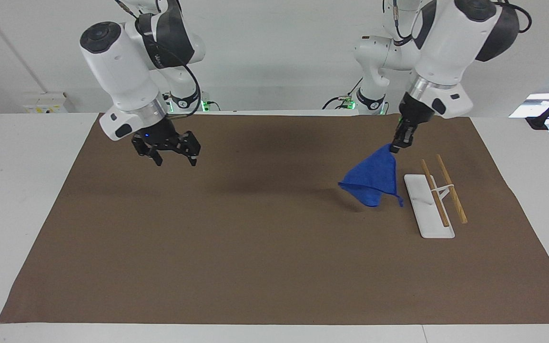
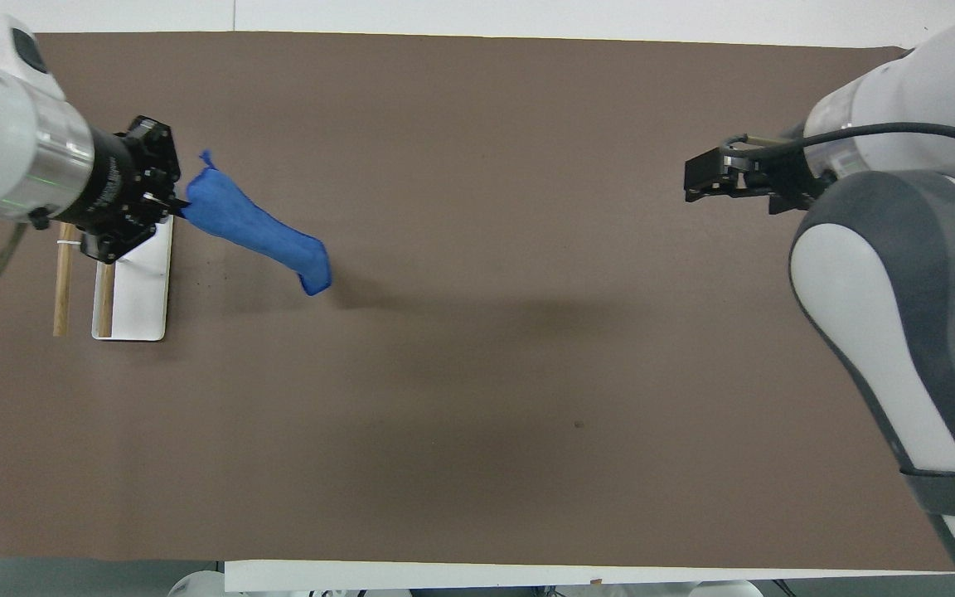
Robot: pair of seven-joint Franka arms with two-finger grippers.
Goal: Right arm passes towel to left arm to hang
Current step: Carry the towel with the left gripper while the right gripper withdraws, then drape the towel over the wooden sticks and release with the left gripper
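Observation:
The blue towel (image 1: pixel 372 181) hangs by one corner from my left gripper (image 1: pixel 393 147), which is shut on it in the air over the brown mat. The cloth dangles just beside the rack, toward the table's middle. In the overhead view the towel (image 2: pixel 258 232) trails from the left gripper (image 2: pixel 181 201), which is over the rack's white base. My right gripper (image 1: pixel 175 159), with its blue light, is open and empty, raised over the mat toward the right arm's end of the table. It also shows in the overhead view (image 2: pixel 689 182).
A hanging rack (image 1: pixel 429 205) with a white base and two wooden rods (image 1: pixel 451 188) stands at the left arm's end of the mat; it also shows in the overhead view (image 2: pixel 142 282). The brown mat (image 1: pixel 255 247) covers most of the white table.

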